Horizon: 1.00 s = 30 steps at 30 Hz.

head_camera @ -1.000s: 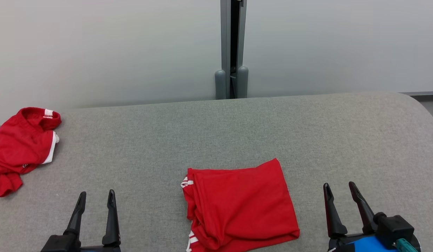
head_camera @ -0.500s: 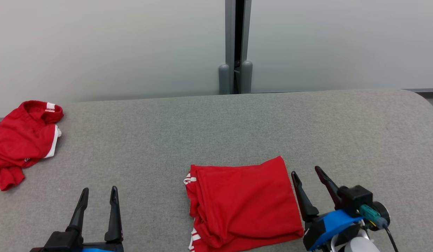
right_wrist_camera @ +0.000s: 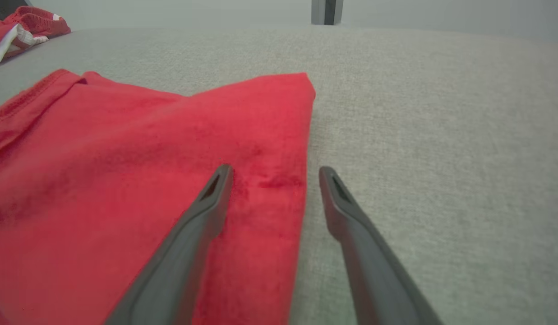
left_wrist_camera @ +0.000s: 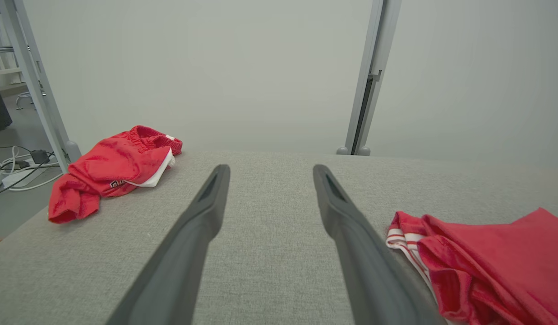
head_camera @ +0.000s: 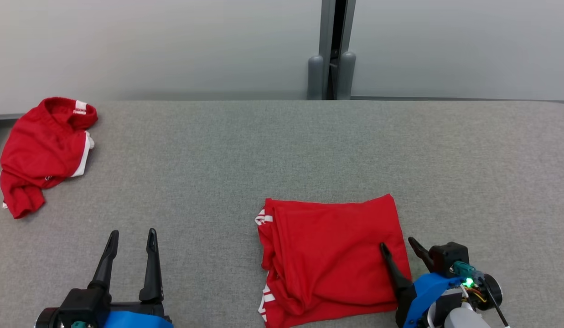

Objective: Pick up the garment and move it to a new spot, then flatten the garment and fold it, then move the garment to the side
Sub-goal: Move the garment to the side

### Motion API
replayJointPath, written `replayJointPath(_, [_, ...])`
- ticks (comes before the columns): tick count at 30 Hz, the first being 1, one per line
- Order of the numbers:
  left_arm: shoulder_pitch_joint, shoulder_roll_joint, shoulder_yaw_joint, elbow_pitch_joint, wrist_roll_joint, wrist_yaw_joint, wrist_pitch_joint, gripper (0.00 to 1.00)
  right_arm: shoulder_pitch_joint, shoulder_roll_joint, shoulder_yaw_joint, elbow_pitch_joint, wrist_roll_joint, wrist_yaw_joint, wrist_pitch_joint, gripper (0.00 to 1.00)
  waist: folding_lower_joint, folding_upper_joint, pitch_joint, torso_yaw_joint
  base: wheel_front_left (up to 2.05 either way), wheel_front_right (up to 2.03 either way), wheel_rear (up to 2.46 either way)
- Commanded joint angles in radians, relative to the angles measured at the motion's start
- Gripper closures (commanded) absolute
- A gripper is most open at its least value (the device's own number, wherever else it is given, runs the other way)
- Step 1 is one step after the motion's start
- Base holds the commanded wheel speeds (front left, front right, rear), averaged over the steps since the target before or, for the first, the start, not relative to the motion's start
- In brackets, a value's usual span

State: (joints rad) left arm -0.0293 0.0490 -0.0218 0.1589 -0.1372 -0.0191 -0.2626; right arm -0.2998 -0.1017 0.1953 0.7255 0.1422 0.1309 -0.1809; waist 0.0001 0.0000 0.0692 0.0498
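Observation:
A red garment with white stripes lies folded into a rough square on the grey table, near the front edge. My right gripper stands open astride the garment's right edge. Its left finger is over the red cloth and its right finger is over bare table. The right gripper holds nothing. My left gripper is open at the lower left, well clear of the garment. In the left wrist view the left gripper has bare table between its fingers.
A second red piece of clothing with white trim lies crumpled at the table's far left corner. A grey post stands against the pale wall behind the table. Cables lie on the floor off the left end.
My right gripper has moved left and inward to the garment's right edge, staying open. The head view has shifted, so everything sits differently in it. The left gripper has kept its place.

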Motion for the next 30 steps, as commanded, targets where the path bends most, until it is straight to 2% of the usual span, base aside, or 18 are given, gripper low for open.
replayJointPath(1, [-0.020,0.003,-0.001,-0.003,-0.002,0.005,-0.003,0.00,-0.028,-0.004,0.001,0.048,0.007,0.000,-0.001,0.00,-0.0001,0.0000,0.018,0.011,0.00,0.00,0.00])
replayJointPath(9, [-0.038,0.003,-0.008,0.004,-0.010,0.008,-0.003,0.00,-0.062,0.007,0.045,0.177,0.040,0.000,-0.007,0.00,-0.0001,0.0000,0.034,0.020,0.00,0.00,0.00])
replayJointPath(10, [-0.039,0.004,-0.009,0.005,-0.011,0.008,-0.003,0.00,-0.063,0.012,0.058,0.187,0.050,0.000,-0.007,0.25,-0.0001,0.0000,0.034,0.020,0.00,0.00,0.00])
replayJointPath(11, [-0.041,0.003,-0.009,0.005,-0.012,0.009,-0.003,0.00,-0.065,0.017,0.066,0.194,0.065,0.000,-0.011,0.74,-0.0001,0.0000,0.035,0.019,0.00,0.00,0.00])
replayJointPath(12, [-0.043,0.003,-0.010,0.006,-0.011,0.010,-0.003,0.00,-0.070,0.019,0.076,0.200,0.076,0.000,-0.014,1.00,-0.0001,0.0000,0.035,0.019,0.00,0.00,0.00])
replayJointPath(21, [-0.054,0.003,-0.008,-0.013,-0.018,0.015,-0.003,0.00,-0.140,-0.044,0.079,0.171,0.113,-0.001,-0.075,1.00,-0.0001,0.0000,0.064,-0.016,0.00,0.00,0.00])
replayJointPath(30, [-0.104,0.003,-0.025,-0.033,-0.022,0.023,-0.003,0.00,-0.186,-0.140,0.024,0.122,0.101,-0.001,-0.084,1.00,-0.0001,0.0000,0.145,-0.126,0.00,0.00,0.00])
